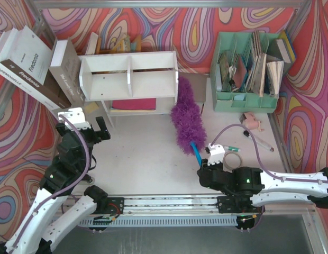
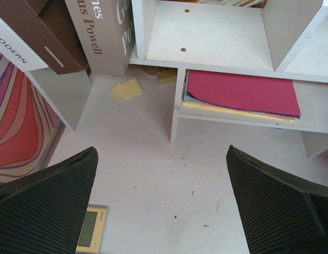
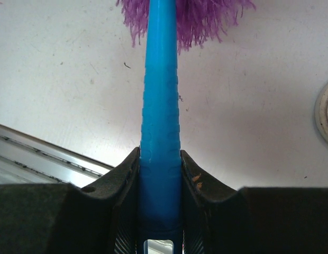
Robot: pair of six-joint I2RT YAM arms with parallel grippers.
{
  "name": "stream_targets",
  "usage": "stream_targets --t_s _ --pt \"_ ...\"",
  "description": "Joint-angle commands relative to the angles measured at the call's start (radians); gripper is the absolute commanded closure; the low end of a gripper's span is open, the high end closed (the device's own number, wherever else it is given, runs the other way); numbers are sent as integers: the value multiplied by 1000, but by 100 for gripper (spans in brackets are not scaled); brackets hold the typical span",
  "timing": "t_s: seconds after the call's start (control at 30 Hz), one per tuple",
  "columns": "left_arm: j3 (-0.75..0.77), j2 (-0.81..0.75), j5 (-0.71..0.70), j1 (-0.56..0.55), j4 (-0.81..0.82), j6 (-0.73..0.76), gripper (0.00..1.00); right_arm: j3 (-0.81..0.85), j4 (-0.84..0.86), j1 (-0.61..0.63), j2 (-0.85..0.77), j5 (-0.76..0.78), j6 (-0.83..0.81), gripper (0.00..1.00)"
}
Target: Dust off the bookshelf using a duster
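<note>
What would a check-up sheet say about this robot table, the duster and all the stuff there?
Surface: white table, a few dark specks.
Job's things: bookshelf upright at the back; duster, its head beside the shelf's right end.
Clutter: books, green file organizer, tape roll, pen, yellow sticky note, red paper on the lower shelf.
Grippers: left gripper open and empty above the table; right gripper shut on the duster's blue handle.
Cables: purple cable along each arm.
Surroundings: swirly coloured walls.
</note>
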Motion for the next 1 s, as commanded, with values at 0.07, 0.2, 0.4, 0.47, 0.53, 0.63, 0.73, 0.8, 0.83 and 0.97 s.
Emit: stream_targets --t_s 0.07,0.2,0.4,0.47,0.53,0.63,0.73,0.8,0.83,0.97 --pt "-5 -6 -9 7 2 16 2 134 51 5 -9 83 -68 100" --pt "-9 -8 -13 7 0 17 2 219 62 4 -4 91 -149 100" --pt "-11 -7 -18 7 3 20 1 303 71 5 7 99 -220 100" --pt "-10 -2 -17 7 4 20 1 299 78 4 10 96 -223 100" --pt "-10 1 -15 7 3 19 1 280 79 4 14 89 -210 100" --pt "-9 5 -12 7 4 18 1 220 82 4 22 74 -174 100" --pt "-9 9 -9 8 4 17 2 153 84 4 27 46 -116 100" --pt "-10 11 -7 8 3 17 2 95 106 4 22 26 -90 100" --pt "-9 10 -7 9 3 18 2 69 118 4 21 17 -79 100" --pt "-8 9 -2 9 0 13 1 -3 138 5 26 0 -25 100"
